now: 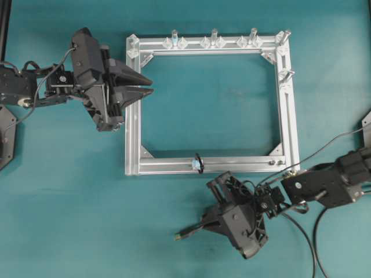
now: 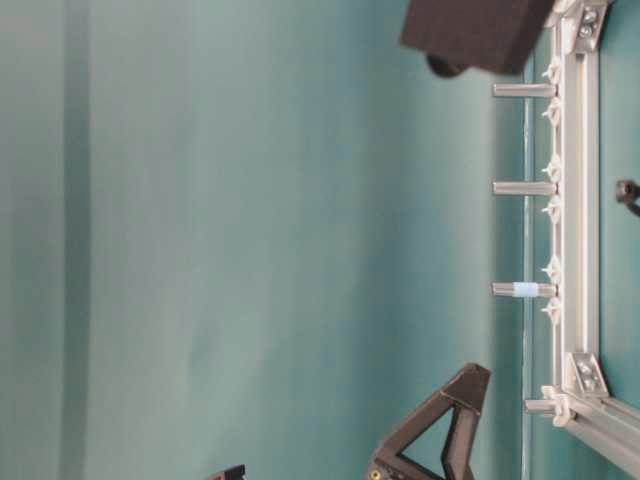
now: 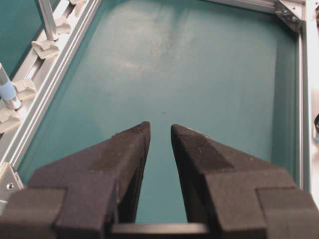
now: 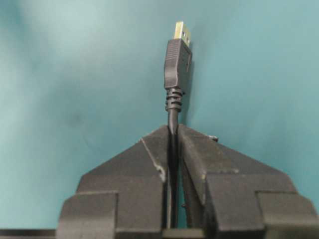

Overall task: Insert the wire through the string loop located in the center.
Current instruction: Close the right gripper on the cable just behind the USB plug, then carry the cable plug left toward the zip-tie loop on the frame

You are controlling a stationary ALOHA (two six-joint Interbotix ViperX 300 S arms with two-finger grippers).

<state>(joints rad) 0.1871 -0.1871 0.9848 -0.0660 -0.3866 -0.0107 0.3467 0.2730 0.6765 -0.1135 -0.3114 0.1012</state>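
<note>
My right gripper (image 1: 204,223) (image 4: 173,130) is shut on the wire just behind its plug. The black plug (image 4: 177,59) (image 1: 181,235) with its metallic tip sticks out past the fingertips, pointing left over the teal table below the frame. The string loop (image 1: 198,163), a tiny black ring on a pale blue base, stands on the middle of the frame's near bar, above and slightly right of the plug. My left gripper (image 1: 150,86) (image 3: 160,130) hovers over the frame's left bar, open, with nothing between its fingers.
A square aluminium frame (image 1: 287,116) lies on the teal table. Upright silver bolt posts (image 1: 214,36) stand along its far bar and right side; one post (image 3: 7,92) carries a blue band. Loose black cables (image 1: 305,236) trail behind the right arm.
</note>
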